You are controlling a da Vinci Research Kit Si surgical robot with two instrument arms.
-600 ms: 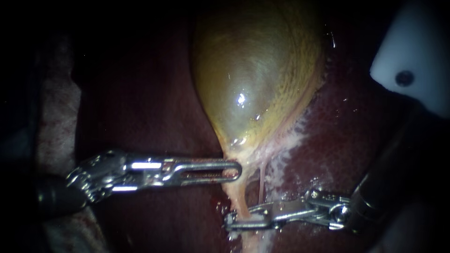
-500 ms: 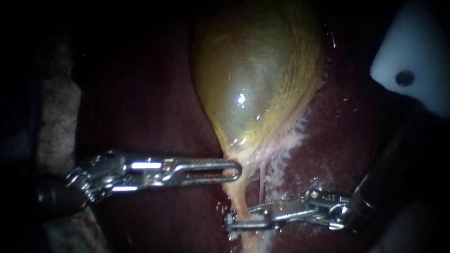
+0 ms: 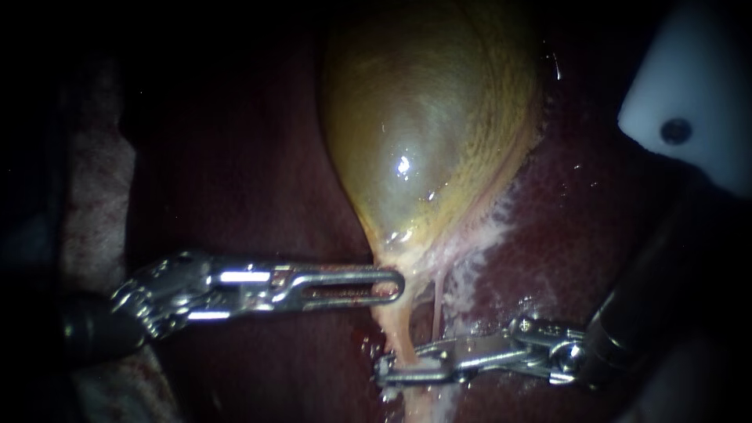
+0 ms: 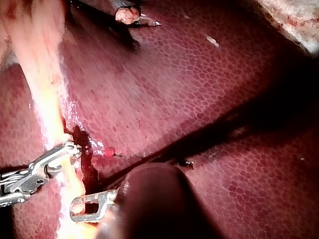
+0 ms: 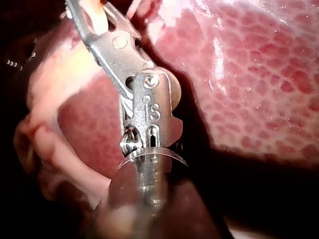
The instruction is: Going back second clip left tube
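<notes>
The yellow-green gallbladder (image 3: pixel 423 133) lies on the dark red liver (image 3: pixel 580 235) and narrows downward into a pale left tube (image 3: pixel 398 333) and a thinner right tube (image 3: pixel 436 301). My left instrument (image 3: pixel 392 286) reaches in from the left, its slotted jaws shut on the gallbladder's neck. My right instrument (image 3: pixel 385 370) comes from the lower right, its narrow jaws closed across the left tube from both sides. In the left wrist view, my right instrument (image 4: pixel 67 152) sits on the pale tube (image 4: pixel 50 109), just ahead of my left instrument (image 4: pixel 79 209). No clip shows clearly.
A white plastic piece (image 3: pixel 689 102) with a dark hole stands at the upper right. Pale mottled tissue (image 3: pixel 94 196) borders the dark left side. A little blood (image 4: pixel 87 164) lies beside the tube. Liver (image 5: pixel 259 74) fills the space beside my right instrument (image 5: pixel 92 10).
</notes>
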